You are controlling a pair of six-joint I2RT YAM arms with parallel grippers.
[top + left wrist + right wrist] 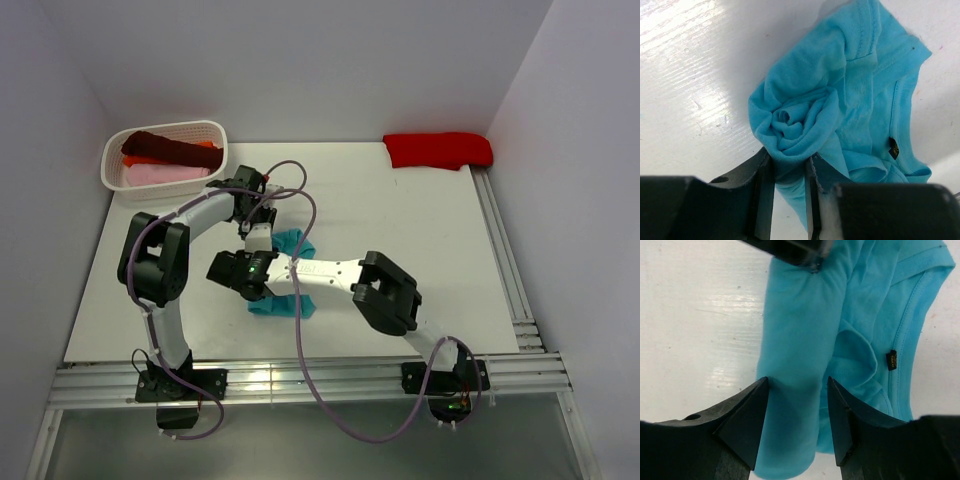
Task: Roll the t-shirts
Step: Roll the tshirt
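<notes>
Left wrist – L fingers (765,200) pinch teal t-shirt (860,100) – R fingers (745,430) wide, straddling.

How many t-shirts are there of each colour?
Teal t-shirt: 1
Red t-shirt: 1
Maroon t-shirt: 1
Pink t-shirt: 1
Orange t-shirt: 1
Total: 5

Looks like a robotics lab cell. Going by white tabletop (400,220) boxed in by plain walls (300,60). Also aluminium rails (300,385) along edges, purple cable (299,325) looping loose.
</notes>
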